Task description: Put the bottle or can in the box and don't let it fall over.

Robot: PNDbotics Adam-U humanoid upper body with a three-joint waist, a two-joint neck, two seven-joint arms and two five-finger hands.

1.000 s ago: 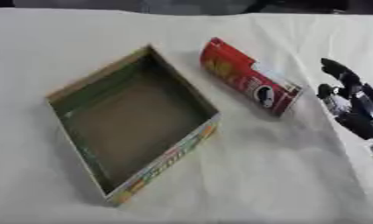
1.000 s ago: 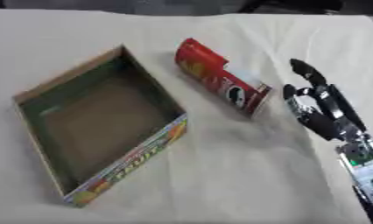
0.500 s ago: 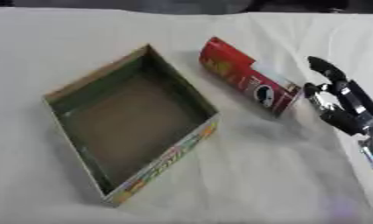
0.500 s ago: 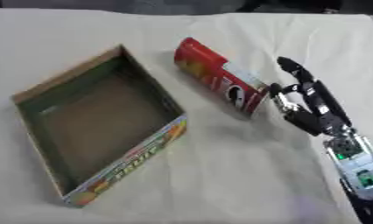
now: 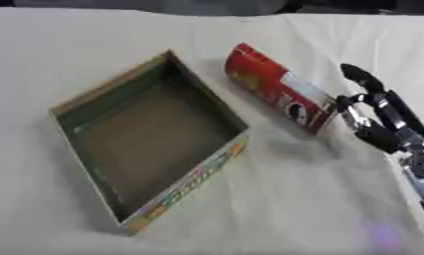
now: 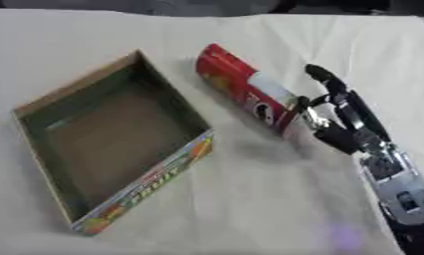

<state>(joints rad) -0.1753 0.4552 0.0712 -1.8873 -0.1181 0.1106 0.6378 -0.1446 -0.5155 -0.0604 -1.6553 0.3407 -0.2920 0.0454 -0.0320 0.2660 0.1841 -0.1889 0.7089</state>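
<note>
A red tube-shaped can (image 5: pixel 278 88) lies on its side on the white cloth, just right of the open cardboard box (image 5: pixel 85 96). The box is shallow, with a brown floor and a colourful printed front wall, and holds nothing. My right hand (image 6: pixel 344 119) comes in from the lower right and is at the can's near end, its fingers relaxed and spread beside the can, one finger pointing up past it. The fingers touch or nearly touch the can's end; none is curled round it. My left hand shows in no view.
The white tablecloth (image 5: pixel 93 40) covers the whole table. A dark strip runs along the far edge at the top. My right forearm (image 6: pixel 403 191) crosses the lower right corner.
My right hand has moved left and forward across the cloth and now stands at the can's near end. The can has shifted a little to the left; the box has kept its place.
</note>
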